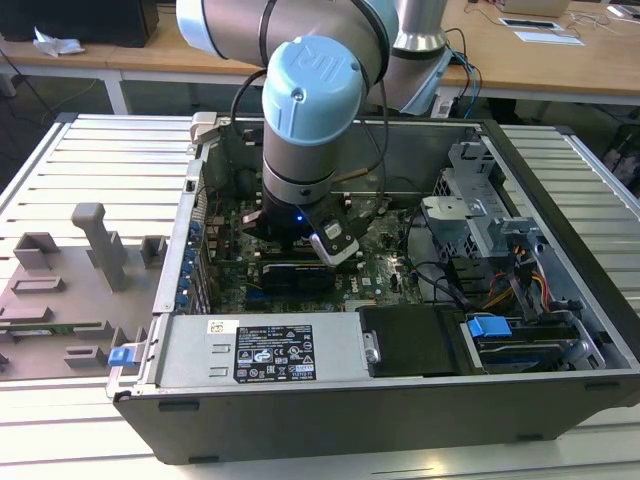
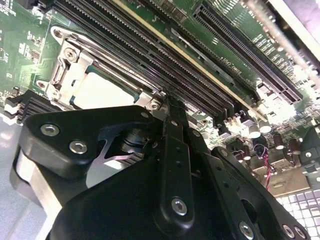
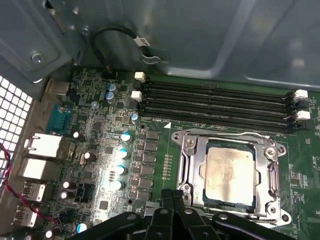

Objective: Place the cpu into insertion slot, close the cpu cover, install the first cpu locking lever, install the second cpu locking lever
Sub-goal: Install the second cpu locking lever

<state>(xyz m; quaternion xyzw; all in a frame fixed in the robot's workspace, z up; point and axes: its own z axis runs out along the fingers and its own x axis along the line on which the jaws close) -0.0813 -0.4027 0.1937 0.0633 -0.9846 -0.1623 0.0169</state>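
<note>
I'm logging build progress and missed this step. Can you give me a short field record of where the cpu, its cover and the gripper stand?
cpu: seated in the insertion slot, silver top facing up
cpu cover: down around the chip, which shows through its window
gripper: low over the motherboard, right beside the socket's edge, holding nothing
memory slots: four long black ones, beside the socket
case: lying open on the table
</note>
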